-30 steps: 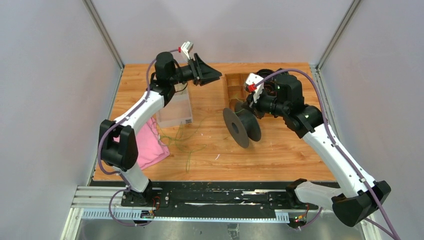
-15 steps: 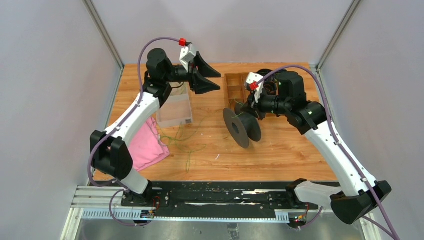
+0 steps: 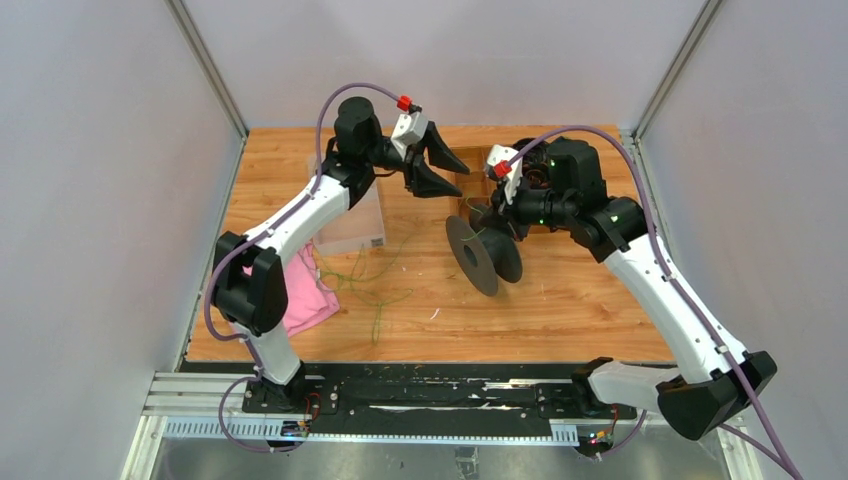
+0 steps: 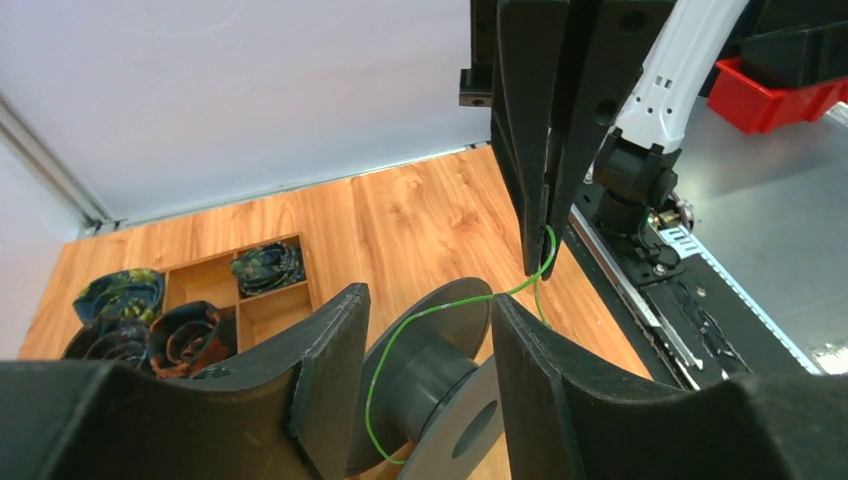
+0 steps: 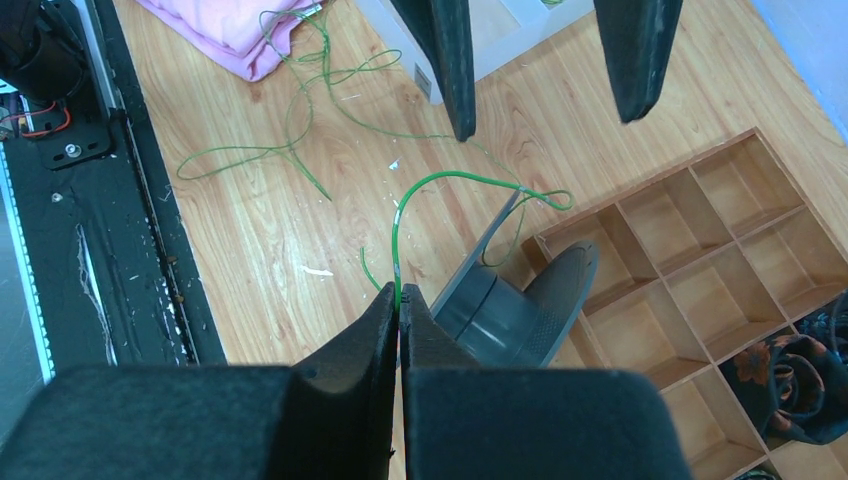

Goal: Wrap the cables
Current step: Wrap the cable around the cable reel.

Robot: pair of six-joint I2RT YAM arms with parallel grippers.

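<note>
The thin green cable runs from a loose tangle on the table up over the black spool. My right gripper is shut on the cable just above the spool. In the top view the right gripper sits at the spool's far side. My left gripper is open and empty, hovering just left of and above the spool. In the left wrist view the spool and a cable loop show between the open left gripper's fingers.
A wooden compartment tray with dark rolled items stands behind the spool. A clear box and a pink cloth lie at the left. The black rail runs along the near edge.
My left arm has moved slightly right, bringing its open gripper a little nearer to the spool. The right gripper has stayed shut on the cable at the spool.
</note>
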